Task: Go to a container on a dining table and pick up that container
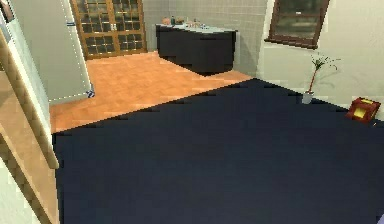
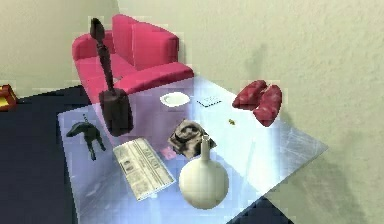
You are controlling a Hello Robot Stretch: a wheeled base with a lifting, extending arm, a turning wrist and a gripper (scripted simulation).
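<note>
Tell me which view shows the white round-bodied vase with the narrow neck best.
The arm side view: the white round-bodied, narrow-necked vase stands whole on the pale glass table. The forward view faces dark blue carpet and a dark cabinet.

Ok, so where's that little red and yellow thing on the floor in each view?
Forward view: the red and yellow thing sits on the floor near the right edge, by the wall, right of the potted plant.
Arm side view: probably the same thing, at the left edge, left of the pink sofa.
Shared landmark: the dark blue floor under it.
</note>
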